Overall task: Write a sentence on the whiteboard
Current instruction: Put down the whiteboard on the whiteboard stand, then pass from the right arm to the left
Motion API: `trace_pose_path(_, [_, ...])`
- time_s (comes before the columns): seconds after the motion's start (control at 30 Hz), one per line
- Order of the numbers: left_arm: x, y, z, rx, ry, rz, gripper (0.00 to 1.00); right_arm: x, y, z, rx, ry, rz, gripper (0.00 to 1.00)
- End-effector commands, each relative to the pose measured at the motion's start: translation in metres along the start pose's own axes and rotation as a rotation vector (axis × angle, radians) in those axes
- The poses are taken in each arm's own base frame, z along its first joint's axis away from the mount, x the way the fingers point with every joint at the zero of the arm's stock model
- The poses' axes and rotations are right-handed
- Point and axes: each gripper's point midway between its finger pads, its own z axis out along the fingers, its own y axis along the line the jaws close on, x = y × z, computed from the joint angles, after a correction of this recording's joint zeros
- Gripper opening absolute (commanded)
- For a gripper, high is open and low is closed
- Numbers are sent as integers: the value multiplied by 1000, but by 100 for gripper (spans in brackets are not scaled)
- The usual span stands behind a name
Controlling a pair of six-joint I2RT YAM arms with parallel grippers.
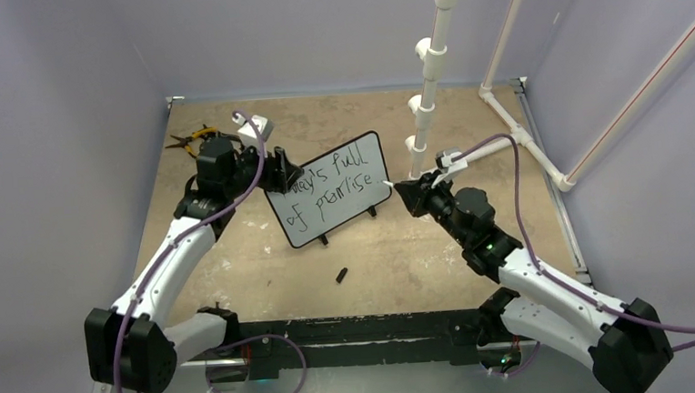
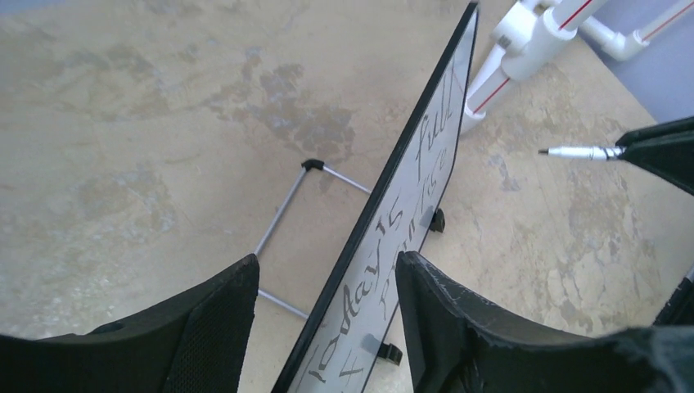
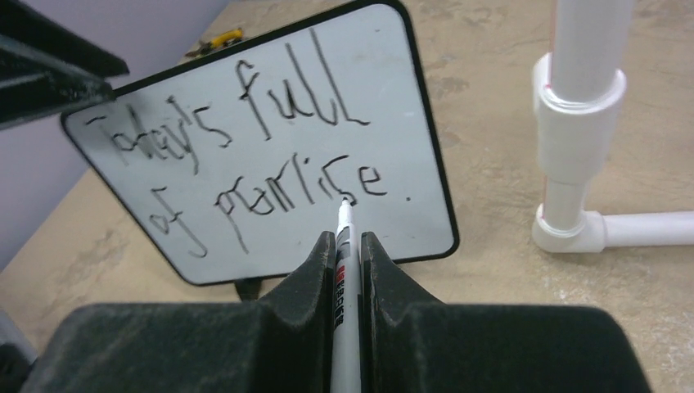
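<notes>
whiteboard (image 1: 333, 190) upright mid-table (image 1: 238, 258), sentence (image 3: 270, 155) on its face; left fingers (image 2: 221, 319) spread, straddling its 10 o'clock corner; right fingers (image 3: 307, 278) pinch marker (image 3: 344, 246), tip near board's 3 o'clock edge

Top view: left end effector (image 1: 288, 173) covers the upper-left corner of the whiteboard (image 1: 348, 196); opening letters of the sentence (image 1: 333, 190) hidden there. Small dark item (image 1: 340, 275) on table (image 1: 412, 265) too small to identify. Right wrist view: marker (image 3: 344, 270) rear cut off at bottom edge, label print unreadable. Left wrist view: whiteboard's near corner runs out of frame.
</notes>
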Motion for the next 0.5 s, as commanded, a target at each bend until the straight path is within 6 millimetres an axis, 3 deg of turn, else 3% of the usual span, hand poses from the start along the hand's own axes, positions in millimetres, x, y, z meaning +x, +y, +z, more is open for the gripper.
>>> trace_pose_path(0.0, [-41,-12,-24,-48,-147,113,61,-7,19,-17,-69,118,-38,0])
trace_pose_path(0.07, [-51,-24,-30,-32,-179,145,61,-11,26,-25,-98,146,-37,0])
trace_pose_path(0.2, [-54,-72,-37,92,-172,213,60,-10,48,-39,-207,216,-27,0])
trace_pose_path(0.37, [-11,-143,-40,390,-40,217,59,1,76,-51,-366,331,-9,0])
trace_pose_path(0.47, [18,-166,-42,505,34,228,60,5,96,-59,-482,372,21,0])
